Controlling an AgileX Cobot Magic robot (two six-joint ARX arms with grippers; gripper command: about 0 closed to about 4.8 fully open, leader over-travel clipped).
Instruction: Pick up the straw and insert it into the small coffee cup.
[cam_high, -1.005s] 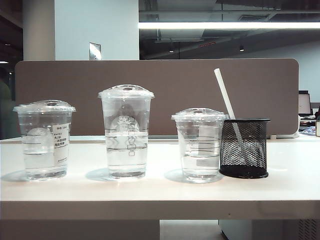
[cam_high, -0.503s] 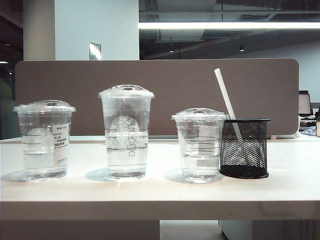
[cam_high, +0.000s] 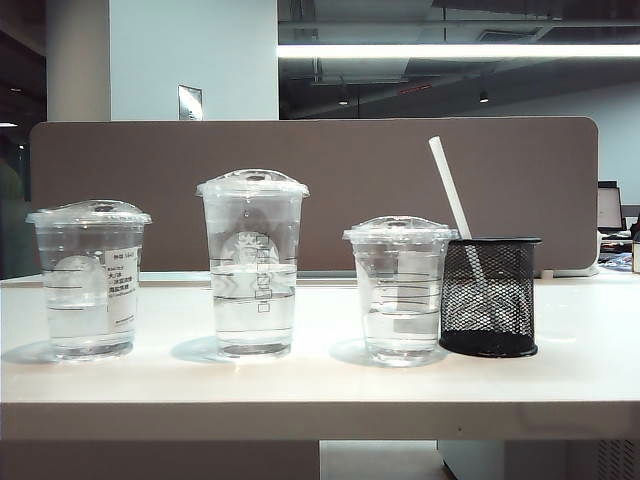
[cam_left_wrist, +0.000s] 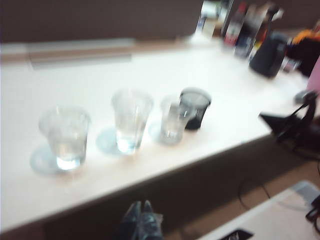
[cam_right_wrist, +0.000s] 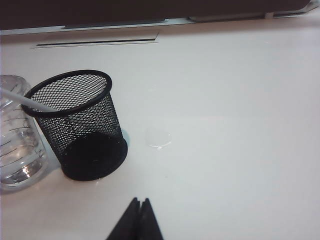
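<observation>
The white straw (cam_high: 452, 196) leans in a black mesh holder (cam_high: 489, 296), its top tipped to the left; it also shows as the straw (cam_right_wrist: 27, 101) over the holder's rim (cam_right_wrist: 70, 95). Just left of the holder stands the small coffee cup (cam_high: 400, 288), lidded, with thin black lines; the same cup (cam_right_wrist: 15, 137) touches the holder's side, and it appears blurred (cam_left_wrist: 173, 119) from afar. My left gripper (cam_left_wrist: 141, 205) is shut and empty, off the table's front edge. My right gripper (cam_right_wrist: 140, 201) is shut and empty above the table, in front of the holder. Neither gripper shows in the exterior view.
A wide labelled cup (cam_high: 90, 280) stands at the left and the tallest cup (cam_high: 253, 262) in the middle, both lidded and part full of water. A brown partition (cam_high: 320, 190) runs behind the table. Bottles and dark objects (cam_left_wrist: 260, 40) crowd the far right corner.
Nothing has moved on the table in the exterior view; cups, holder and straw stand as before.
</observation>
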